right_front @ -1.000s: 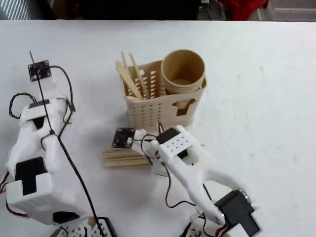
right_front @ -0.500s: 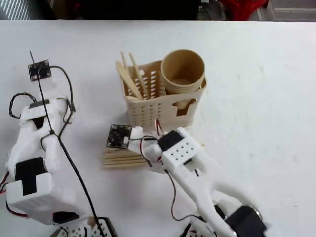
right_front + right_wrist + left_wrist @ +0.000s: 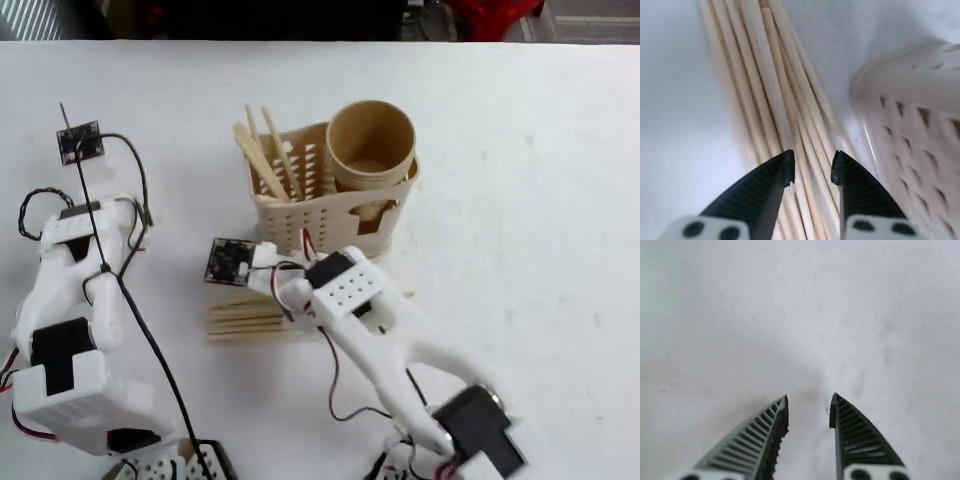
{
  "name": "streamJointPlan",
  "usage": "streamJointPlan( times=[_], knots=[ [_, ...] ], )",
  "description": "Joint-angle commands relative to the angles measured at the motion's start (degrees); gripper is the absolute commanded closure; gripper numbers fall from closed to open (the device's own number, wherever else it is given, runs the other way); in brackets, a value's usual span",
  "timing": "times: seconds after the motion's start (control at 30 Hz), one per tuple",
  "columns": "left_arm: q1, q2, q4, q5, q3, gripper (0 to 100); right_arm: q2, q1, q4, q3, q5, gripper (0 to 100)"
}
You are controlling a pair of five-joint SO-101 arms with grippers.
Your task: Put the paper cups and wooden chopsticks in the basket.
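A cream slotted basket (image 3: 330, 215) stands mid-table and holds stacked paper cups (image 3: 370, 140) and a few wooden chopsticks (image 3: 262, 155) leaning in its left part. A bundle of several loose chopsticks (image 3: 245, 320) lies flat on the table just in front of the basket. My right arm (image 3: 345, 290) hangs over that bundle's right end. My right gripper (image 3: 811, 167) is open just above the chopsticks (image 3: 775, 95), fingers slightly apart, with the basket wall (image 3: 910, 115) close beside it. My left gripper (image 3: 808, 407) is open over bare table, holding nothing.
My left arm (image 3: 65, 300) rests folded at the table's left side, with its black cable (image 3: 150, 340) trailing toward the front edge. The white table (image 3: 520, 220) is open to the right of the basket and behind it.
My right arm's wrist has shifted left and a little toward the basket, over the loose chopsticks. The left arm has kept still.
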Motion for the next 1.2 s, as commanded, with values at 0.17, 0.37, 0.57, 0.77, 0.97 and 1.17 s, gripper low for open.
streamJointPlan(
  times=[0.17,0.37,0.57,0.77,0.97,1.17],
  knots=[
    [0.7,-0.3,-1.0,-0.8,-1.5,85,5.8,1.5,-3.6,-2.6,0.0,86.8],
    [0.7,-0.3,-1.0,-0.8,-1.5,85,5.8,4.1,-3.9,-2.5,-0.3,98.0],
    [0.7,-0.3,-1.0,-0.8,-1.5,85,5.7,4.1,-3.1,-2.5,-0.4,98.2],
    [0.7,-0.3,-1.0,-0.8,-1.5,85,-1.7,4.0,2.1,-2.3,-2.2,98.2],
    [0.7,-0.3,-1.0,-0.8,-1.4,85,-10.6,3.6,4.1,1.4,-3.5,98.2],
    [0.7,-0.3,-1.0,-0.8,-1.4,85,-16.2,2.8,4.1,5.5,-3.4,98.2]
  ],
)
